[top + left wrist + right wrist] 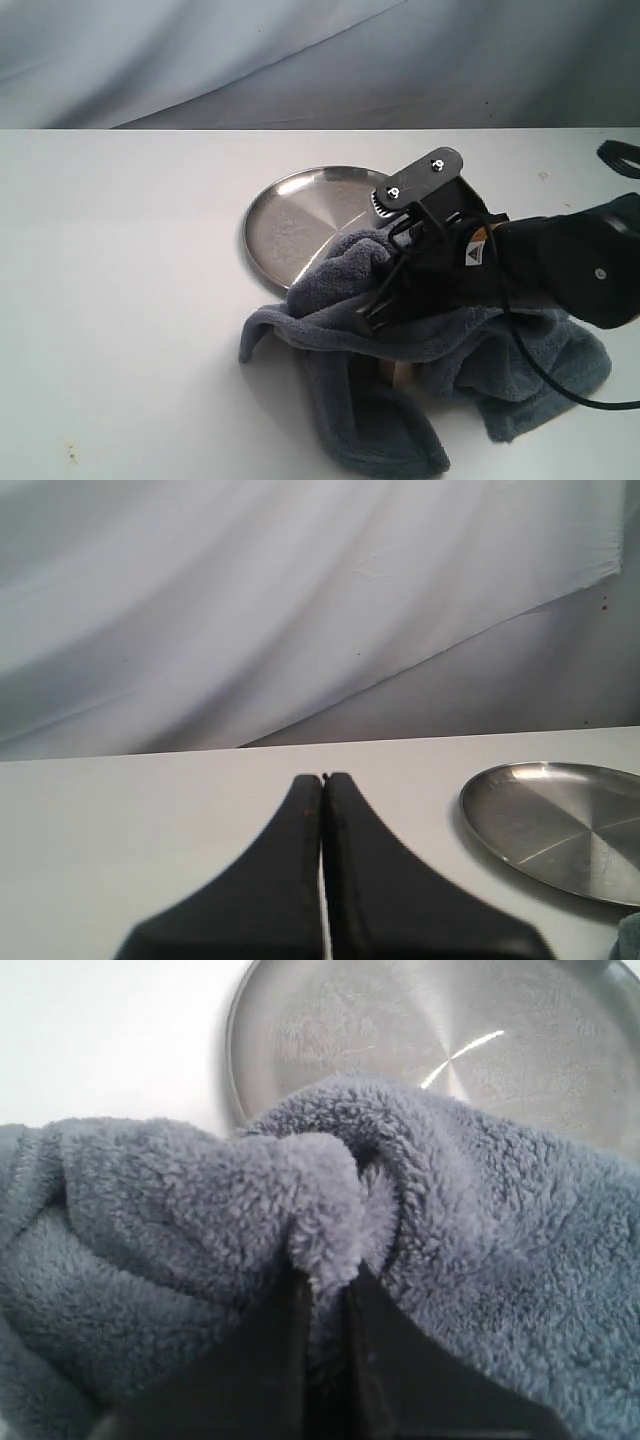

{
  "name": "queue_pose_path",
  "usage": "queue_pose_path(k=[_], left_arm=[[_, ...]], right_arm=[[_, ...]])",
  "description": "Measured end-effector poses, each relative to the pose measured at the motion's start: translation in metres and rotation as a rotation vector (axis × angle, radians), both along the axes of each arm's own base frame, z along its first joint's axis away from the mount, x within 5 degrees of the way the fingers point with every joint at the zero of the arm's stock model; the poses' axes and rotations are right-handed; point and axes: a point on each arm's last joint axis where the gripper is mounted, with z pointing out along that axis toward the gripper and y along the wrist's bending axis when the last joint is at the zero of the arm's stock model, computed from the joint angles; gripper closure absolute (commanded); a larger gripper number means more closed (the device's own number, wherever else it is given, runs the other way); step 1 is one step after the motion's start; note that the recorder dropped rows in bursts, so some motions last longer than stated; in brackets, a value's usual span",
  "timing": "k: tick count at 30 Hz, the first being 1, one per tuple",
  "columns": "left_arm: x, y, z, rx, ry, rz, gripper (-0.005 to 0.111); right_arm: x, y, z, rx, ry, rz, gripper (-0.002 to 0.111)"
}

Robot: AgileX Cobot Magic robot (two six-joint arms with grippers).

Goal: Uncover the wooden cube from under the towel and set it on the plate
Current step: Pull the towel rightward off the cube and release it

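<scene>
The slate-blue towel (372, 425) lies bunched on the white table, and one edge laps over the near rim of the silver plate (290, 215). My right gripper (378, 308) reaches in from the right and is shut on a raised fold of the towel (180, 1190), just short of the plate (400, 1030). A small pale tan patch, which may be the wooden cube (399, 373), peeks from under the towel; the rest is hidden. My left gripper (323, 776) is shut and holds nothing, with the plate (560, 820) off to one side of it.
A black cable (565, 392) trails from the right arm over the towel's right side. Another dark cable (620, 156) lies at the table's far right edge. A grey backdrop cloth (300, 50) hangs behind the table.
</scene>
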Motion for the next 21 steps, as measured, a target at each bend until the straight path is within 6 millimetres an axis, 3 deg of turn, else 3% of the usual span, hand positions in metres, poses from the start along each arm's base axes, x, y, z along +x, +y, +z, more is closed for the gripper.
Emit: queue_pose_path(k=[6, 11, 16, 21], left_arm=[[0.000, 0.000, 0.000, 0.000, 0.000, 0.000, 0.107], [0.000, 0.000, 0.000, 0.000, 0.000, 0.000, 0.107], [0.000, 0.000, 0.000, 0.000, 0.000, 0.000, 0.107], [0.000, 0.000, 0.000, 0.000, 0.000, 0.000, 0.107]], right_arm=[[-0.002, -0.005, 0.040, 0.150, -0.136, -0.041, 0.108], [0.009, -0.032, 0.070, 0.259, -0.233, -0.165, 0.108], [0.027, -0.066, 0.076, 0.269, -0.248, -0.313, 0.108], [0.036, -0.087, 0.072, 0.243, -0.217, -0.395, 0.108]])
